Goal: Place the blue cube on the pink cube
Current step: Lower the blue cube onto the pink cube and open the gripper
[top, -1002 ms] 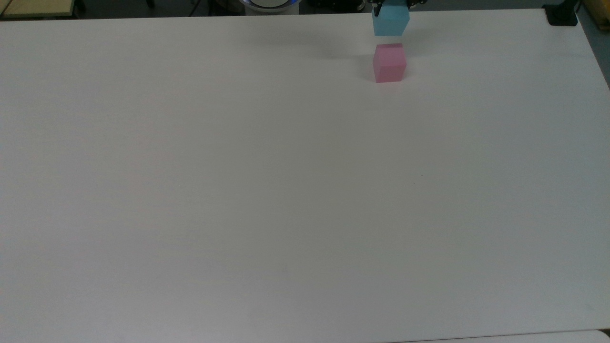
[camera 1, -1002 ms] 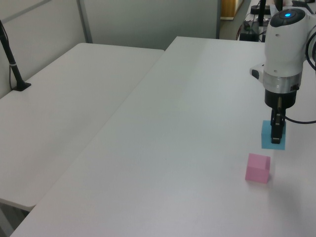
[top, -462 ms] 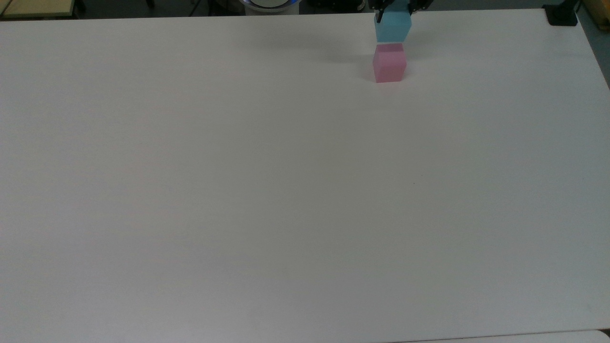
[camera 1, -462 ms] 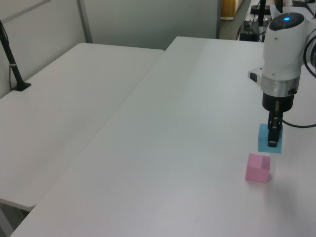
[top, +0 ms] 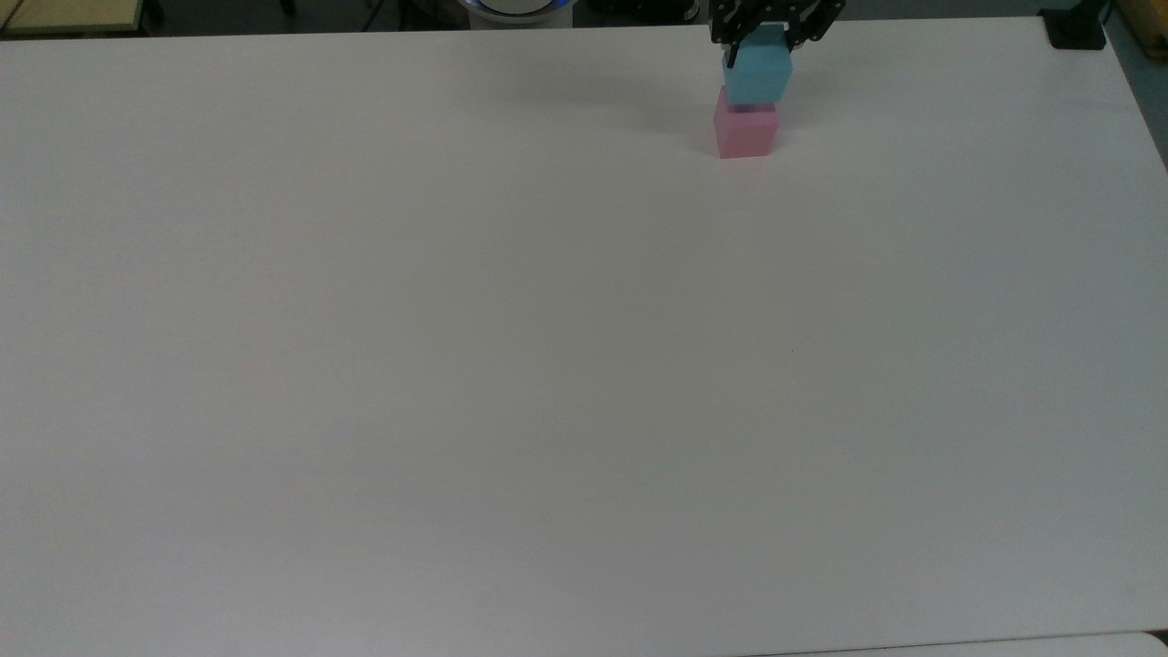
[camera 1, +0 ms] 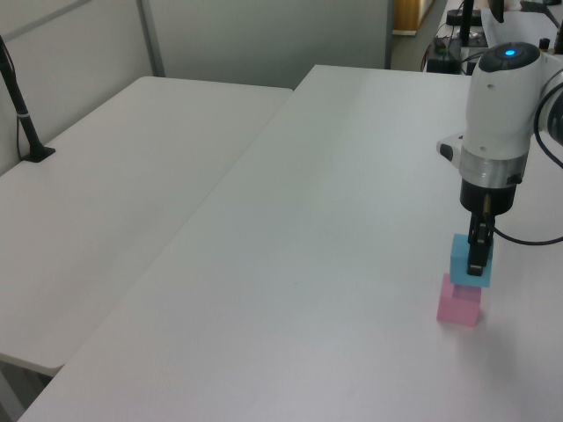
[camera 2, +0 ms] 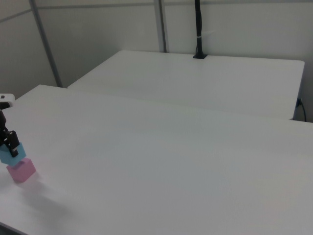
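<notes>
- White table carries the pink cube near its far edge in the top view.
- Gripper clamps the blue cube directly over the pink one, apparently to line up the stack before release.

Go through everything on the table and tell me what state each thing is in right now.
Light-blue matte foam cube: held between the fingers, directly above the pink cube, at or just above its top face.
Pale-pink matte foam cube: upright on the white table, beneath the blue cube.
Gripper: shut on the blue cube, pointing down.
</notes>
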### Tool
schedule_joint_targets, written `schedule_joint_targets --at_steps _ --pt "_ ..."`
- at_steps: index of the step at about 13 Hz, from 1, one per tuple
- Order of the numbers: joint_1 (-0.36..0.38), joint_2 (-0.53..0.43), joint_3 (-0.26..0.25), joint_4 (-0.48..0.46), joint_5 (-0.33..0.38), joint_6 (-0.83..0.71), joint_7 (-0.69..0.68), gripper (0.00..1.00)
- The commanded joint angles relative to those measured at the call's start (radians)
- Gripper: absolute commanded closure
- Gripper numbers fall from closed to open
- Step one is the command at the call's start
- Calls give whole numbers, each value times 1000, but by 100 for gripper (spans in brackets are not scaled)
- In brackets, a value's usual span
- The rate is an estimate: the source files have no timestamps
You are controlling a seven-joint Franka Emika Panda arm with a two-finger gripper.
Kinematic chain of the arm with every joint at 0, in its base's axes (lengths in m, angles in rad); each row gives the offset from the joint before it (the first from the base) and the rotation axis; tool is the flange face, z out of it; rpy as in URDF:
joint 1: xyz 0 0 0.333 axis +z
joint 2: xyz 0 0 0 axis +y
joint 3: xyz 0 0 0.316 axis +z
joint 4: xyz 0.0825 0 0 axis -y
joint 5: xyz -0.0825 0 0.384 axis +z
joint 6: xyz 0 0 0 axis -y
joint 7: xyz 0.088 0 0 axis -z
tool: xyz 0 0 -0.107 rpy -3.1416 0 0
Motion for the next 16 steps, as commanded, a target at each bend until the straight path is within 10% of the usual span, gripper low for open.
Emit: schedule_joint_targets --at_steps 1,11,16 --pt "9 -14 -9 -53 12 85 17 68" --pt "7 17 -9 -51 3 122 16 50" --pt "4 17 -9 -47 3 122 16 13"
